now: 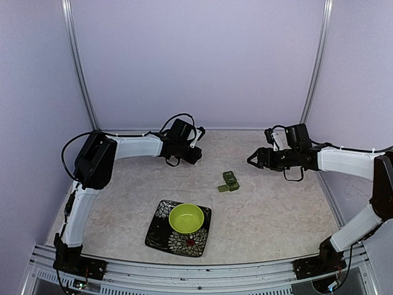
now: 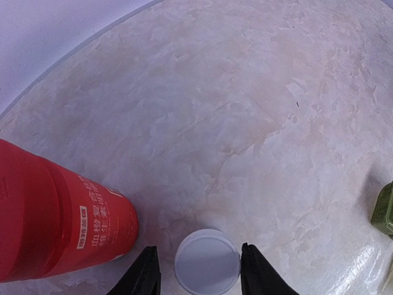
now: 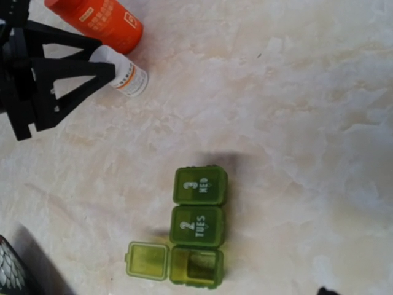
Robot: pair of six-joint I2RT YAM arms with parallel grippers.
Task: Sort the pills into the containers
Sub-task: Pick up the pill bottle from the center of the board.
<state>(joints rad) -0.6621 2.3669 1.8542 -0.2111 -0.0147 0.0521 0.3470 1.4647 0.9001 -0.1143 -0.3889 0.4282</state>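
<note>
Pillbox (image 3: 198, 226) sits on the counter (image 1: 276, 203) between left pincer (image 2: 200, 261) and right pincer (image 1: 253, 161), touching neither. Likely light, stiff plastic, apt to skid; grip it across the long walls. Right wrist view alone shows you its end lid flipped open, other two shut. The left pincer straddles a small white-capped bottle (image 2: 207, 273), not clamped; the right pincer is spread, empty.

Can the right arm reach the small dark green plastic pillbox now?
Probably yes: the right gripper hangs open near the dark green plastic pillbox, with nothing on the table between them.
</note>
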